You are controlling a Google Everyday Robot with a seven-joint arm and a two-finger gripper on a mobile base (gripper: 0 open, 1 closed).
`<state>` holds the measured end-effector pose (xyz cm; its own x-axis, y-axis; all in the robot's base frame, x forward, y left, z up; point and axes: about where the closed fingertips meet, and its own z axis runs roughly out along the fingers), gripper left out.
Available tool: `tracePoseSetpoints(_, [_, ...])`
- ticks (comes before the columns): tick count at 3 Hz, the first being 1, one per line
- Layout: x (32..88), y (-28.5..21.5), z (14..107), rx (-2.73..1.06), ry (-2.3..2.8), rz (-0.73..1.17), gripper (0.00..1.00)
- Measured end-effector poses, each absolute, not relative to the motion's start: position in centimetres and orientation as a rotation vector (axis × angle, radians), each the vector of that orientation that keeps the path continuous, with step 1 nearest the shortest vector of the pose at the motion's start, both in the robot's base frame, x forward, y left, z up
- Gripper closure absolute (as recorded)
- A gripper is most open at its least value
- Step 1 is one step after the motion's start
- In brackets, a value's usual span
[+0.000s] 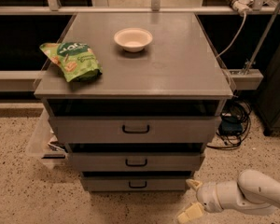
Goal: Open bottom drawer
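A grey cabinet (177, 78) stands on the speckled floor, with the bottom drawer (107, 184) the lowest and narrowest of its three fronts. The white arm (252, 195) reaches in low from the right. On the cabinet top lie a green snack bag (71, 59) and a pale bowl (133, 38), and below, the gripper (192, 199) hangs just beside the drawer's right end, fingers spread and holding nothing, away from the small black loop handle (137, 185).

Gripper (191, 199) hangs low near the floor, fingers spread apart, just right of the bottom drawer (109, 184).
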<state>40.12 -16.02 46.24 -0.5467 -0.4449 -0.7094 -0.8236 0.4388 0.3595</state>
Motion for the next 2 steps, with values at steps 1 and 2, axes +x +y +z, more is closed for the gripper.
tracePoseSetpoints(1, [40.1, -16.0, 46.2, -1.063, 2.172, 0.956, 0.00])
tracePoseSetpoints(2, [41.5, -16.9, 42.7, -1.008, 2.185, 0.963, 0.00])
